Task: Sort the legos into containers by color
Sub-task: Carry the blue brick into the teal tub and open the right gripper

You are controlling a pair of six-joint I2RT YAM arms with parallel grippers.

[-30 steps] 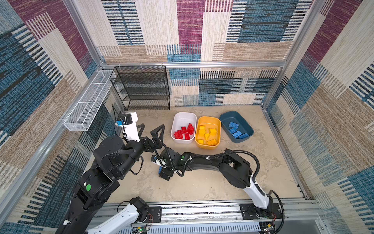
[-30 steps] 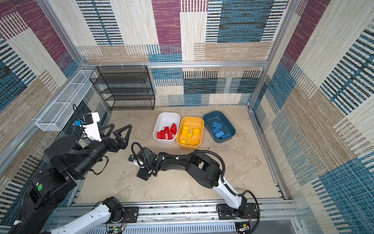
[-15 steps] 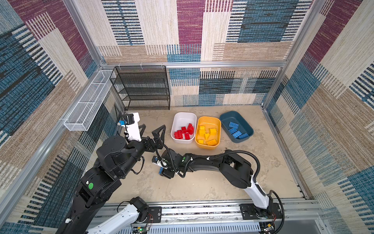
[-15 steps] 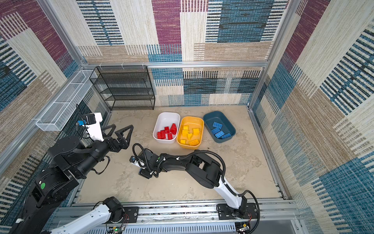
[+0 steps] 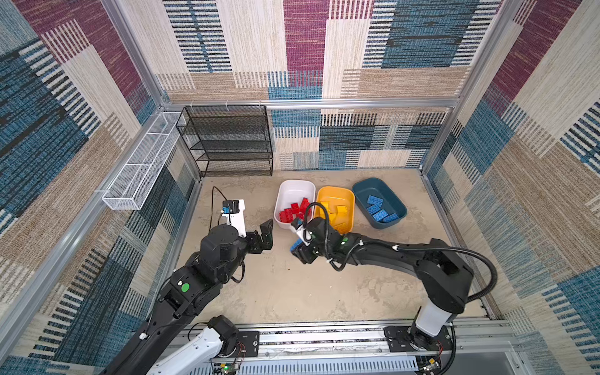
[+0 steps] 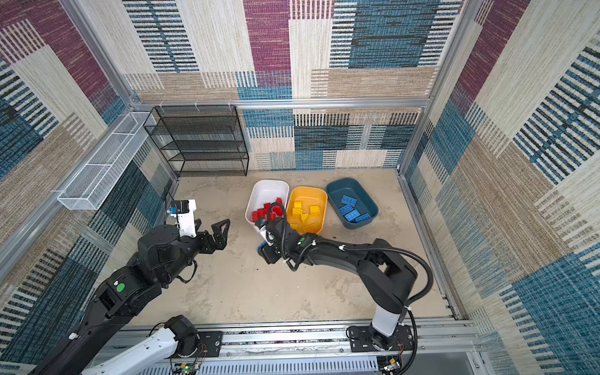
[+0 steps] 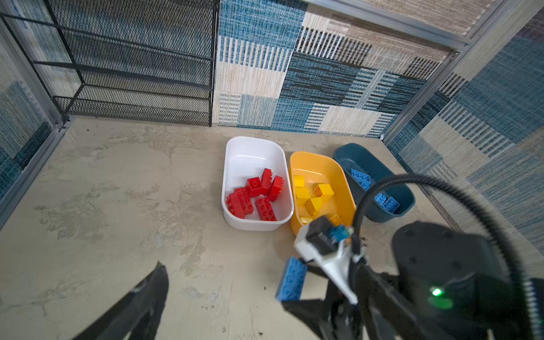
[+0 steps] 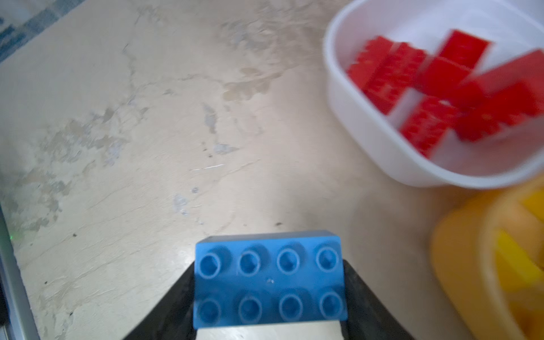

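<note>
1. The right gripper (image 5: 300,250) is clamped on a blue brick (image 8: 269,279). The jaws press on its short ends, so its long axis runs from jaw to jaw, and the studs are turned back toward the wrist camera.
2. The brick appears to be lifted off the floor (image 5: 292,292). It is held just in front of the white tub (image 5: 295,190), near the corner that meets the yellow tub (image 5: 334,191).
3. The left gripper (image 6: 210,229) is spread wide and holds nothing. It hovers well apart from the tubs.
4. Red bricks (image 7: 254,195) lie in the white tub, yellow bricks (image 7: 313,195) in the yellow tub, and blue bricks (image 5: 378,209) in the teal tub (image 5: 397,207). No loose brick is seen on the floor.
5. The coming move is judged to turn on one relation: in both top views the teal tub lies to the right of the held brick, past the yellow tub, at the far end of the row. The right arm is nearer and already loaded, so a carry across the yellow tub is called for.
6. If the brick is let go too soon, it would likely land among the yellow bricks.
</note>
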